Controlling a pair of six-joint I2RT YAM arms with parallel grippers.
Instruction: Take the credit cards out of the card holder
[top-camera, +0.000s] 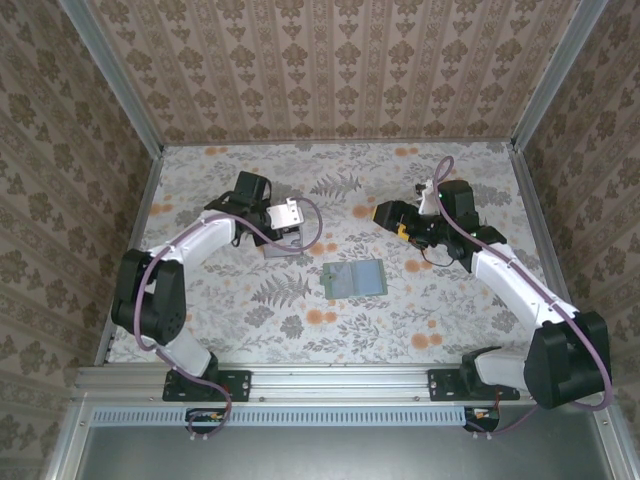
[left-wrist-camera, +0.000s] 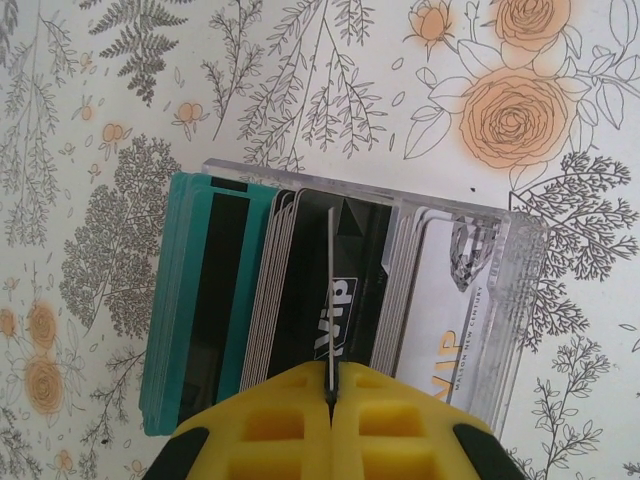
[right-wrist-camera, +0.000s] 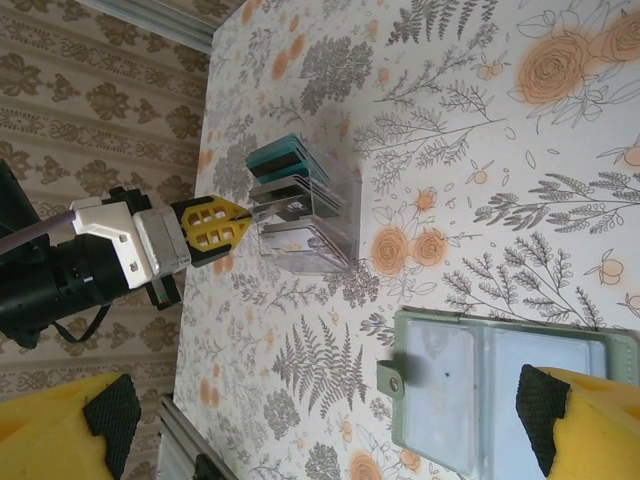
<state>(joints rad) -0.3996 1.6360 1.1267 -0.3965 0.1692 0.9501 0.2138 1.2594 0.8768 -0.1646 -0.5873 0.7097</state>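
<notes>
Two grippers, one card holder, one clear tray of cards; listed in turn.

Table (top-camera: 450, 320): floral cloth, closed by patterned walls (top-camera: 330, 70) at the left, far and right edges, and by a metal rail (top-camera: 340, 380) at the near edge. Bare cloth lies all round the holder and between the two arms.

Card holder (top-camera: 355, 278): one, lying opened flat near the table's middle, nearer the rail than either gripper. It has a grey-green border, two pale blue-grey inner panels and a small snap tab on one side.

Clear tray (left-wrist-camera: 520, 260): one, left of the holder and well apart from it. It holds three fanned groups: teal cards (left-wrist-camera: 190, 300) with a dark band, dark grey cards (left-wrist-camera: 300, 290), and white cards (left-wrist-camera: 450, 330) printed "VIP". The number per group cannot be told.

Left gripper (left-wrist-camera: 331, 392): yellow fingers pressed together on one credit card (left-wrist-camera: 330, 290), which is seen edge-on, upright and directly above the tray's middle group.

Right gripper (top-camera: 392, 220): fingers spread wide and holding nothing, on the far side of the holder and clear of it.
</notes>
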